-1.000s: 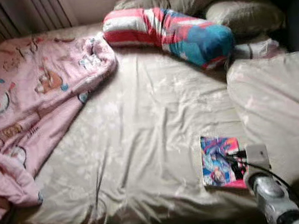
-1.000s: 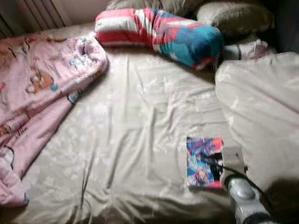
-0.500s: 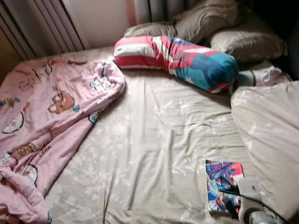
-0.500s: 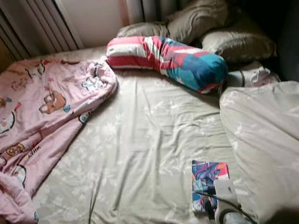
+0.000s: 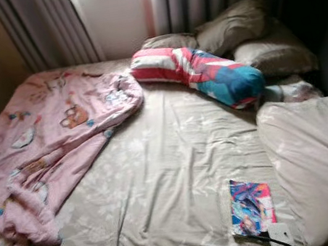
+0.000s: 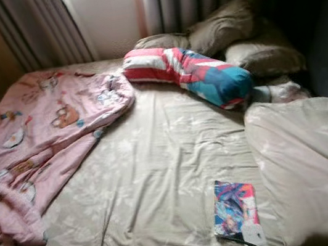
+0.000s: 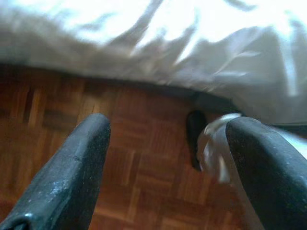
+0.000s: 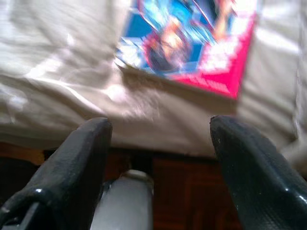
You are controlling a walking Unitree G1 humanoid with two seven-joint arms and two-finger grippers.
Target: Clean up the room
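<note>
our right hand has drawn back off the bed and now hangs released, empty, just off its near edge; so the book still waits for pickup. it lies flat near that edge, glossy, blue and pink. our left hand hangs released over the floor.

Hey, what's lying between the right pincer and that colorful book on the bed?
Nothing but bare, wrinkled beige sheet at the bed's edge. In the right wrist view, the open right pincer points at the book with no object in between.
</note>
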